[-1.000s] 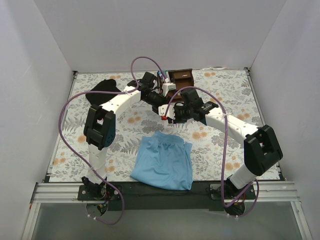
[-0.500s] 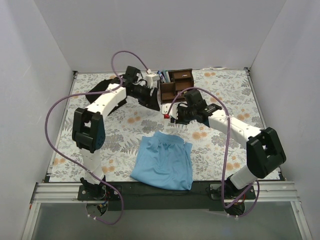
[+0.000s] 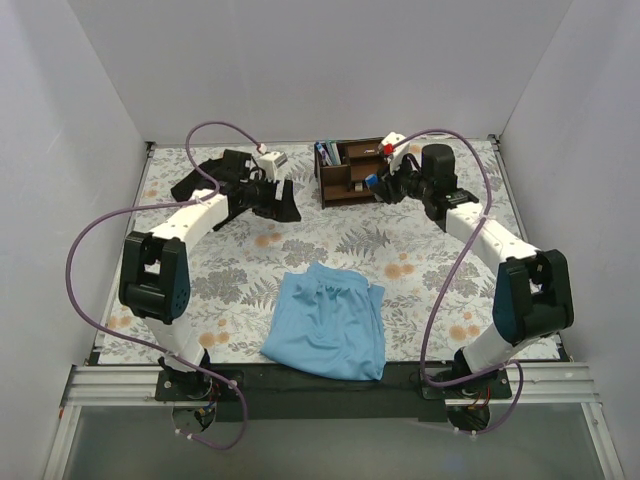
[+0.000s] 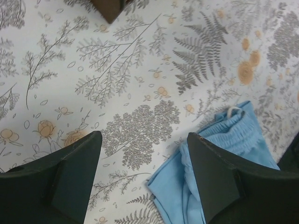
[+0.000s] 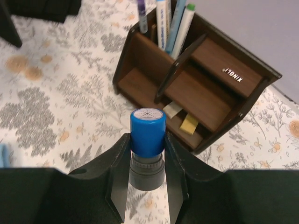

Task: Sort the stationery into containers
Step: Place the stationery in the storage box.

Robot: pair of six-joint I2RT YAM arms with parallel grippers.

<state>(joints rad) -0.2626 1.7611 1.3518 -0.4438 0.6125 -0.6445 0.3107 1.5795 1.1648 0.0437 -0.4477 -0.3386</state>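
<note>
The dark brown wooden organizer [image 3: 348,170] stands at the back middle of the table. In the right wrist view the organizer [image 5: 219,88] holds several pens [image 5: 163,18] upright in its back slot and two tan eraser blocks [image 5: 173,109] on a low shelf. My right gripper [image 3: 374,184] is just to its right, and in its wrist view it [image 5: 147,154] is shut on a blue-capped cylinder [image 5: 147,130] with a dark grey base. My left gripper [image 3: 283,202] is left of the organizer, and in its own view it [image 4: 142,163] is open and empty above the table.
A light blue cloth [image 3: 330,320] lies at the near middle and shows in the left wrist view [image 4: 229,149]. A black cloth [image 3: 205,175] lies at the back left. A dark brown corner [image 4: 110,8] shows at the top edge of the left wrist view. White walls enclose the floral table.
My left arm has drawn back to the left, away from the organizer. My right gripper has moved from the table's middle to the organizer's right side.
</note>
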